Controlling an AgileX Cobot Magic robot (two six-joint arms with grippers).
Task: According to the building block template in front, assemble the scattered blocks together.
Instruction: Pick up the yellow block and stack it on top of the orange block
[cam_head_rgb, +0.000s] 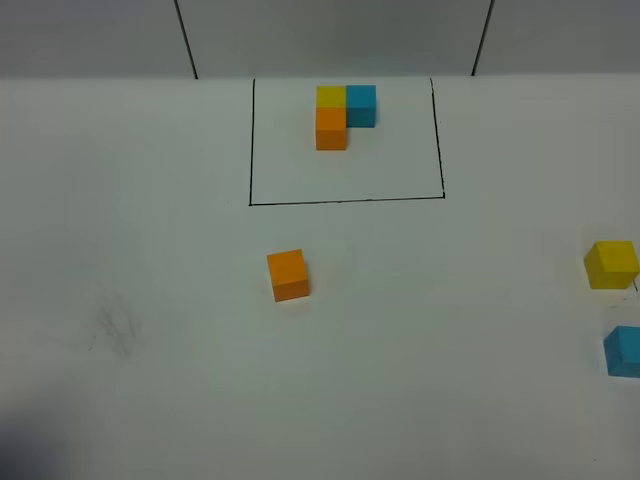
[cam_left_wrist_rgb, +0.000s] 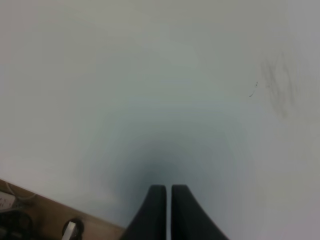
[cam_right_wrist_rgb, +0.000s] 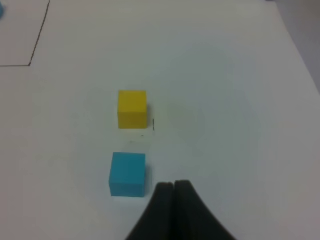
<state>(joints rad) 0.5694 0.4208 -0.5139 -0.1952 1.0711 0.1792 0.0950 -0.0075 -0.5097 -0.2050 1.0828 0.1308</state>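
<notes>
The template is a yellow, blue and orange L inside a black drawn rectangle at the back of the table. A loose orange cube lies in front of the rectangle. A loose yellow cube and a loose light blue cube lie at the right edge. The right wrist view shows the yellow cube and the blue cube, with my right gripper shut and empty just beside the blue cube. My left gripper is shut and empty over bare table. Neither gripper shows in the exterior view.
A grey smudge marks the white table at the left; it also shows in the left wrist view. The table's wooden edge with some cables shows near the left gripper. A corner of the black rectangle shows in the right wrist view.
</notes>
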